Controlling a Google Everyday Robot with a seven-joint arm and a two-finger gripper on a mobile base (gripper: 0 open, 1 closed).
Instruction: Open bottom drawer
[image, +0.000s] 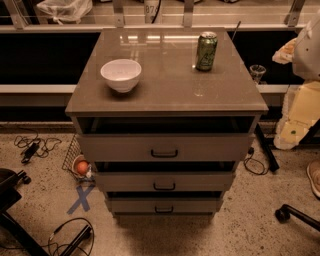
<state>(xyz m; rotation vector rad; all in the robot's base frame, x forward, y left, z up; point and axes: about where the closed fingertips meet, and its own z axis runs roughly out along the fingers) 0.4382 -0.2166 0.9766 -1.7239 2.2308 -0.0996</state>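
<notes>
A grey-brown cabinet (167, 95) with three drawers stands in the middle of the camera view. The bottom drawer (200, 205) is the lowest and shortest front, with a small black bar handle (164, 209). A dark gap shows above its front panel, as above the two drawers over it. My arm, white and cream, comes in at the right edge. My gripper (296, 120) hangs to the right of the cabinet, higher than the cabinet top, well apart from the bottom drawer's handle and touching nothing on the cabinet.
A white bowl (121, 74) and a green can (206, 51) stand on the cabinet top. On the floor lie cables (35, 145), a wire basket with an orange ball (81, 167), a blue tape cross (81, 198) and chair legs (295, 215).
</notes>
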